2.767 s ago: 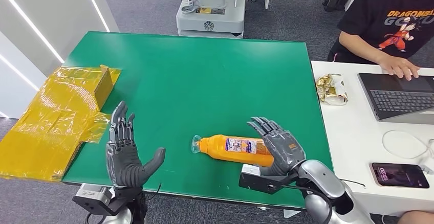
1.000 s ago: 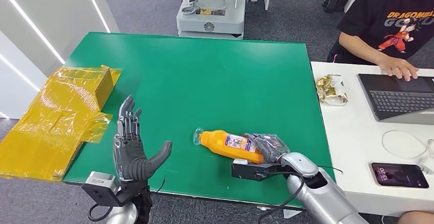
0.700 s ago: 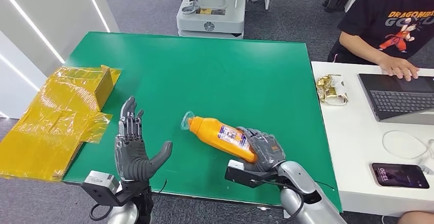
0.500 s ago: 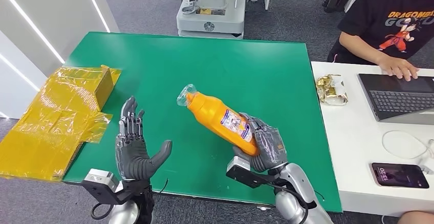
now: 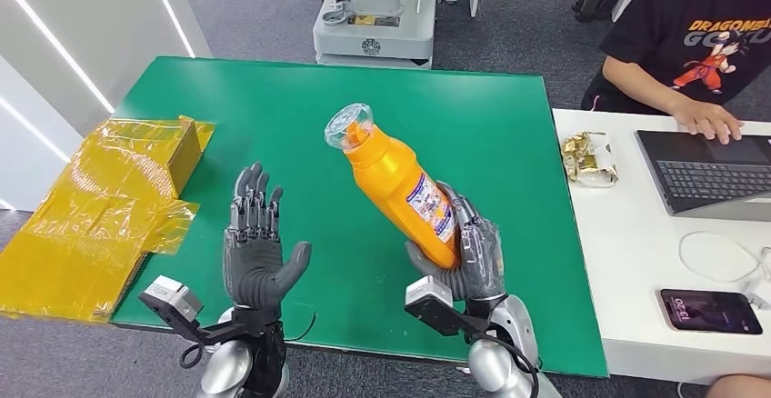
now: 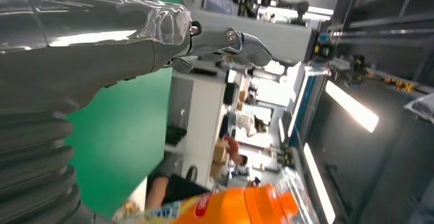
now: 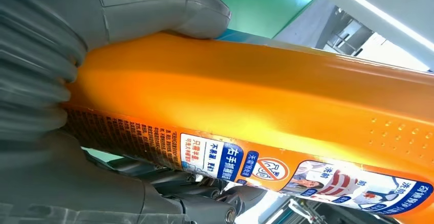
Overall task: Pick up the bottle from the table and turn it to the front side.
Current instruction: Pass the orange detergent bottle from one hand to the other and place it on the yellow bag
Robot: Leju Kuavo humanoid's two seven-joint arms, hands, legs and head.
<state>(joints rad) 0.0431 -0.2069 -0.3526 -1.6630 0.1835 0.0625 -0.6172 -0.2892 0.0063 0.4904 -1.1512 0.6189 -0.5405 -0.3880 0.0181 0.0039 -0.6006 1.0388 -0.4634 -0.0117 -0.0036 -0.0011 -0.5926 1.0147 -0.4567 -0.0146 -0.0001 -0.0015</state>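
The orange bottle (image 5: 397, 186) with a clear plastic-wrapped cap is lifted off the green table (image 5: 300, 116), tilted with its cap up and away from me. My right hand (image 5: 468, 257) grips its lower end, thumb on one side and fingers on the other. Its printed label faces right in the head view. The right wrist view shows the bottle (image 7: 266, 106) up close under the thumb of my right hand (image 7: 61, 81). My left hand (image 5: 257, 245) is raised beside it, palm toward the bottle, fingers spread, holding nothing. The left wrist view shows my left hand (image 6: 92, 40) and the bottle (image 6: 240, 208) beyond it.
A yellow plastic-wrapped box (image 5: 100, 207) lies at the table's left edge. A white desk (image 5: 636, 262) on the right carries a laptop (image 5: 709, 171), a phone (image 5: 711, 311), a snack wrapper (image 5: 589, 158) and a cable. A person (image 5: 700, 44) sits there typing. A machine base (image 5: 375, 16) stands beyond the table.
My right hand closed around the lying bottle, lifted it off the table and swung it from flat to nearly upright. My left hand moved slightly right toward it.
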